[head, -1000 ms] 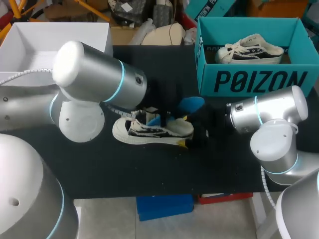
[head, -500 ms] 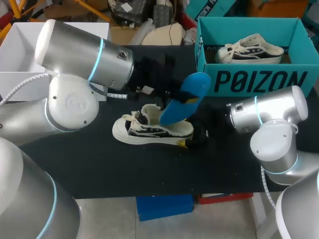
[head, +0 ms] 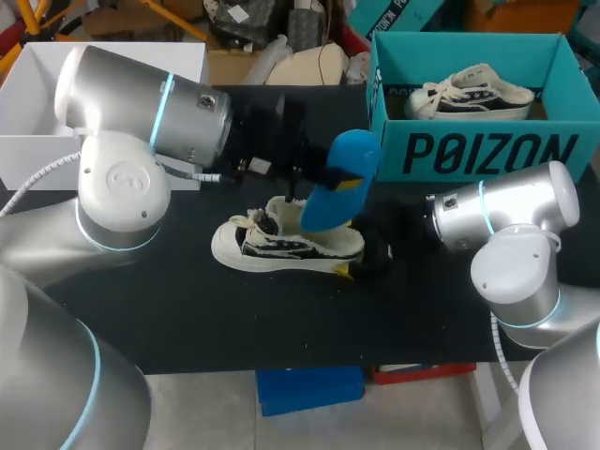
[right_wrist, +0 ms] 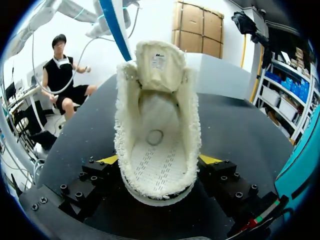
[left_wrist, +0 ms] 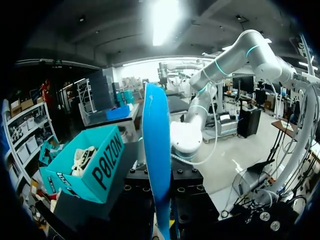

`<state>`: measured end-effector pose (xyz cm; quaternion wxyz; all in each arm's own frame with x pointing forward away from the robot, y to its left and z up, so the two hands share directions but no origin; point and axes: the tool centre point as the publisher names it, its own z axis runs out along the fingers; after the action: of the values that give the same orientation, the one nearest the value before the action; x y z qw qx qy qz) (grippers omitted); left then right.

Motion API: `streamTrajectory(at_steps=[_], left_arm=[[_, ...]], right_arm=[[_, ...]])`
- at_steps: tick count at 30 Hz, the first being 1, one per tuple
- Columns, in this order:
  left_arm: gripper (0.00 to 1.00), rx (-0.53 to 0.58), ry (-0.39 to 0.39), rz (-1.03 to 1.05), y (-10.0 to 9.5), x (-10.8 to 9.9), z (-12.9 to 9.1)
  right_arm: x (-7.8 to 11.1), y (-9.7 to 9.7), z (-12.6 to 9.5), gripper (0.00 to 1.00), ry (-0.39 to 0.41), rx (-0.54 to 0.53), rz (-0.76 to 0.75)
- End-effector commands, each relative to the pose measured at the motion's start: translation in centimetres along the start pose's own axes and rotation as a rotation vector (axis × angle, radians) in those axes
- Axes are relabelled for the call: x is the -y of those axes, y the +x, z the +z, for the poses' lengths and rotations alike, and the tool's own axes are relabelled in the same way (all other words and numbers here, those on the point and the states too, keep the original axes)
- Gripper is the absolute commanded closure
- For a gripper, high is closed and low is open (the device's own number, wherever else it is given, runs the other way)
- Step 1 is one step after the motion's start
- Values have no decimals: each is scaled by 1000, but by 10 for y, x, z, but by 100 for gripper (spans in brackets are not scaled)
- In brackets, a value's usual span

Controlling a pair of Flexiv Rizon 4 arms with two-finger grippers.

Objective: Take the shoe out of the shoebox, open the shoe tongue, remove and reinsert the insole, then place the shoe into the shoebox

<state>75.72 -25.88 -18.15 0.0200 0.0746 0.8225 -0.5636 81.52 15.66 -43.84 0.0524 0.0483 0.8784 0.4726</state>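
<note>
Shoe: a cream sneaker [head: 289, 246] with dark patterned sides stood on its sole near the middle of the head view, toe toward the left of the frame and heel toward the right. It was out of the shoebox and well apart from it.
Table: black top [head: 187, 319], bearing the sneaker and the shoebox.
Insole: a blue insole [head: 336, 186] was up out of the sneaker and tilted. Its lower end sat over the shoe opening and its upper end pointed toward the upper right, near the front wall of the box. Whether the lower end touched the shoe could not be told.
Left gripper: the left gripper [left_wrist: 162, 220] was clamped on the insole. In its wrist view the insole stood edge-on between the two black finger blocks and rose ahead of them.
Right gripper: the right gripper [right_wrist: 159, 162] was clamped on the heel of the sneaker, one yellow tip pressed against each side. In its wrist view the shoe opening faced the camera, the tongue was folded up at the far end, and the pale perforated inner bed lay bare.
Shoebox: a teal shoebox [head: 487, 150] sat open in the upper right of the head view.
Second shoe: a matching sneaker [head: 469, 94] lay inside the box.
White box: an open white box [head: 103, 56] sat at the upper left.
</note>
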Motion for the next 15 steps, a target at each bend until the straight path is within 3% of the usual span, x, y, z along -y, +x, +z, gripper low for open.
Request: streamTrajectory(at_steps=[1,2,4,6,9,15], left_arm=[[100,-26,82,-160,11,1,-7],[100,-38,141,-226,13,4,-10],[100,-35,146,-246,16,16,-17],[100,-60,205,-304,20,29,-23],[100,-77,162,-333,26,48,-30],[100,-141,178,-439,42,84,-38]], right_arm=[[1,1,1,100,2,1,1],[1,1,1,100,2,1,1],[1,1,1,100,2,1,1],[1,1,1,100,2,1,1],[1,1,1,100,2,1,1],[1,1,1,100,2,1,1]])
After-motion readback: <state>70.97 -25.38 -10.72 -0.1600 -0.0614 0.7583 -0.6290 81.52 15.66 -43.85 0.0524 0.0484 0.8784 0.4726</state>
